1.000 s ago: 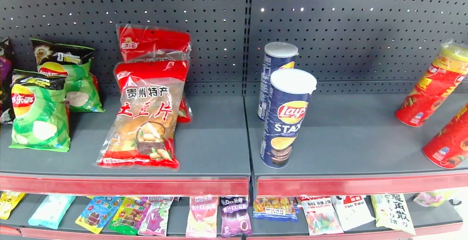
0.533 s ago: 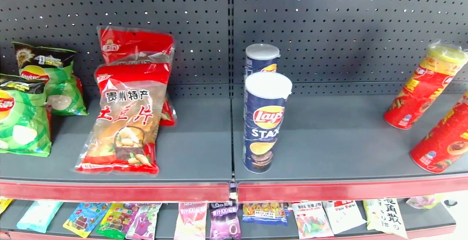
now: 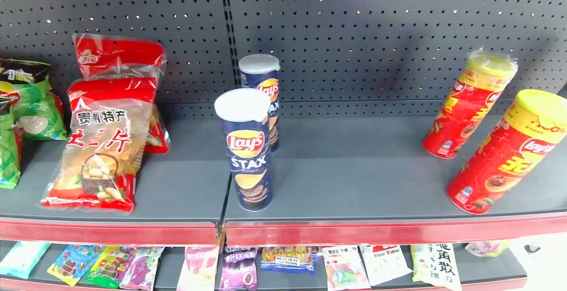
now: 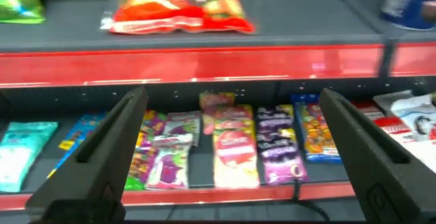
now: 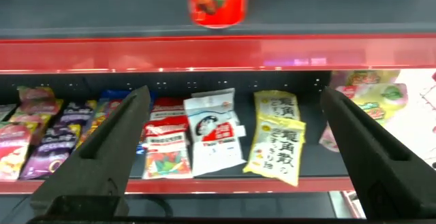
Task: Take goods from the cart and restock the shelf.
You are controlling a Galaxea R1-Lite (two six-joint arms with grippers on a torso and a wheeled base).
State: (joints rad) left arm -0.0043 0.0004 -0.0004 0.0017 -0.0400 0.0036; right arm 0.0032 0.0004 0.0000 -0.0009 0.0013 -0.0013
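My left gripper (image 4: pixel 232 93) is spread wide, its two dark fingers (image 4: pixel 95 159) well apart with nothing between them. My right gripper (image 5: pixel 235 91) is in like condition, spread and holding nothing. Both sit low in front of the shelving, facing the lower shelf (image 4: pixel 204 197). Beyond the left gripper a row of small coloured sachets (image 4: pixel 235 149) lies on that shelf; beyond the right gripper lie white and yellow packets (image 5: pixel 276 139). Above them runs the red front lip (image 3: pixel 354 233) of the upper shelf (image 3: pixel 354 171), a grey deck in two sections with a seam between. Just right of the seam, near the lip, stands a front blue crisp can (image 3: pixel 246 149), upright with a white lid; a rear blue can (image 3: pixel 261 78) stands just behind it, towards the pegboard back panel (image 3: pixel 376 38). On the right section, well apart from the blue cans, are two red cans with yellow lids: a near red can (image 3: pixel 505 153) close to the lip and a far red can (image 3: pixel 469 105) behind it and to its left. On the left section a front red bag (image 3: pixel 102 145) of potato slices lies near the lip, overlapping a rear red bag (image 3: pixel 117 54) propped against the panel. Green crisp bags (image 3: pixel 31 109) sit at the far left edge.
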